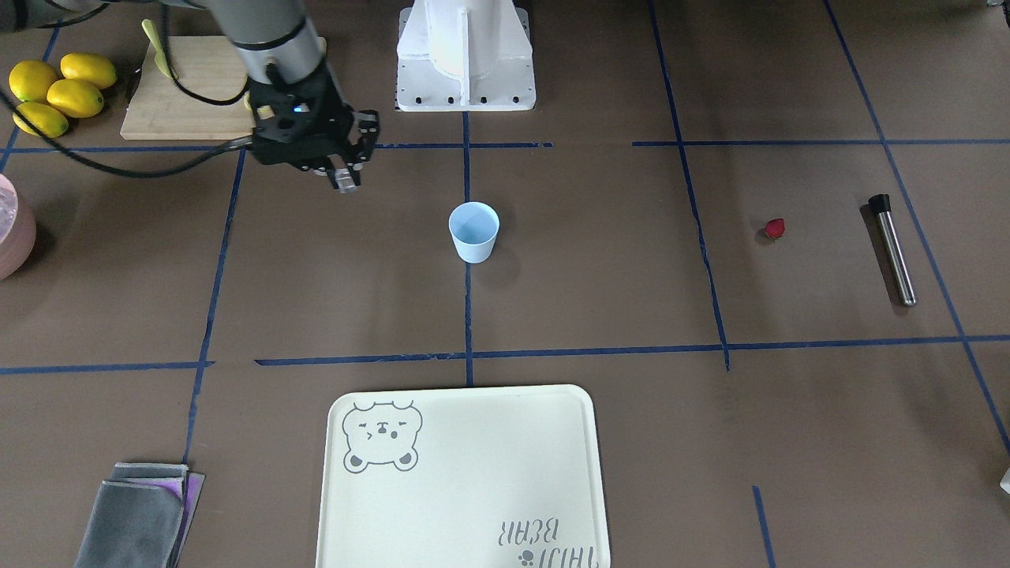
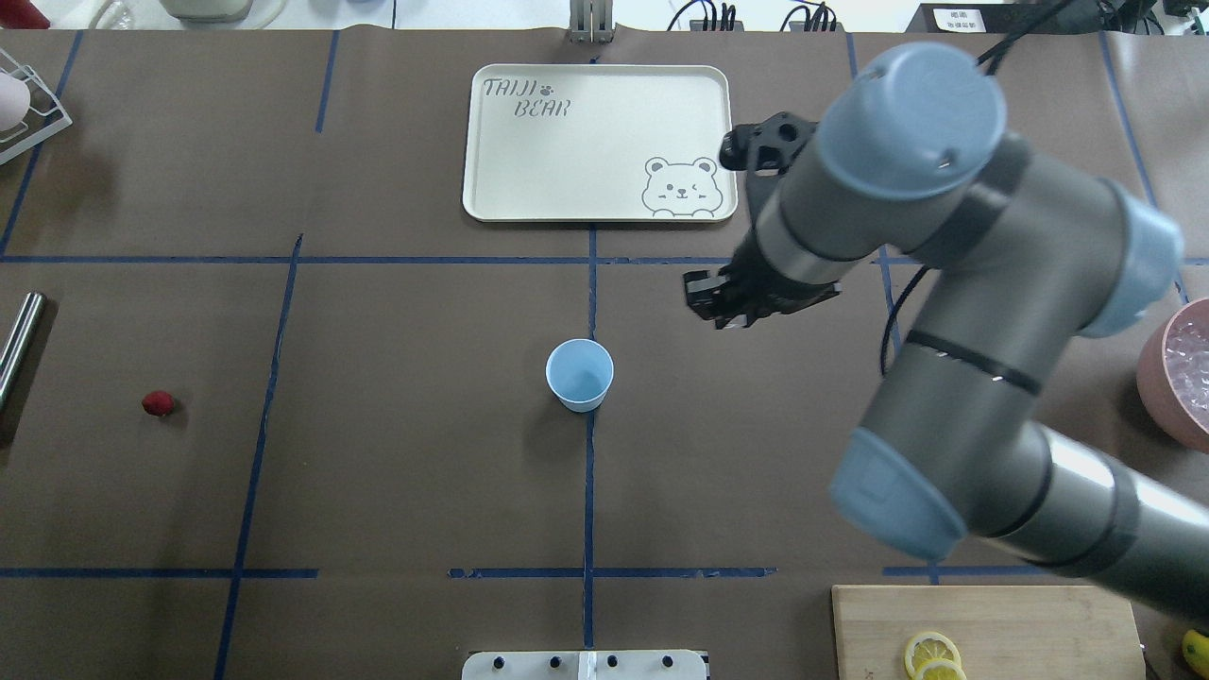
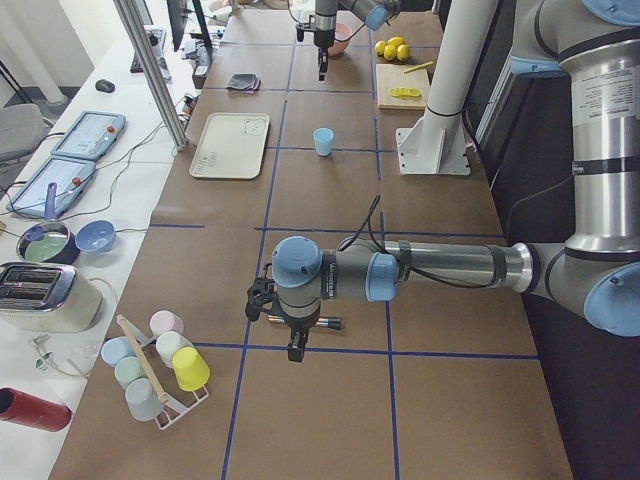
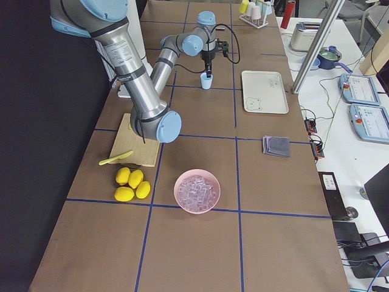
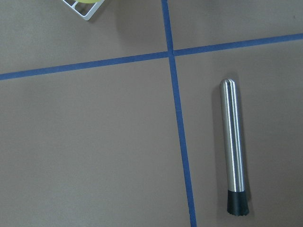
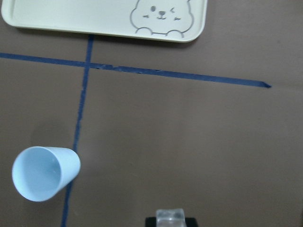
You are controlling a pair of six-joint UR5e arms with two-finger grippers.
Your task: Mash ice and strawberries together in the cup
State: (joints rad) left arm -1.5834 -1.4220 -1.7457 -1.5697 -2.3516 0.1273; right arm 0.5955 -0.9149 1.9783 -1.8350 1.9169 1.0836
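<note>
The pale blue cup [image 2: 579, 374] stands upright mid-table and looks empty; it also shows in the right wrist view [image 6: 45, 172]. My right gripper [image 2: 706, 300] hovers to the cup's right and slightly beyond it, shut on a clear ice cube [image 6: 170, 216]. More ice fills the pink bowl [image 4: 197, 191]. The small red strawberry [image 2: 158, 404] lies on the table far left. A steel muddler [image 5: 233, 146] with a black tip lies beyond it. My left gripper [image 3: 297, 348] points down over the muddler area; I cannot tell whether it is open or shut.
A cream bear tray [image 2: 595, 142] lies on the far side of the table. A wooden board [image 2: 982, 628] with lemon slices, and whole lemons [image 1: 59, 91], are near the right arm's base. A grey cloth [image 1: 138, 517] and a rack of cups [image 3: 155, 370] sit at the edges.
</note>
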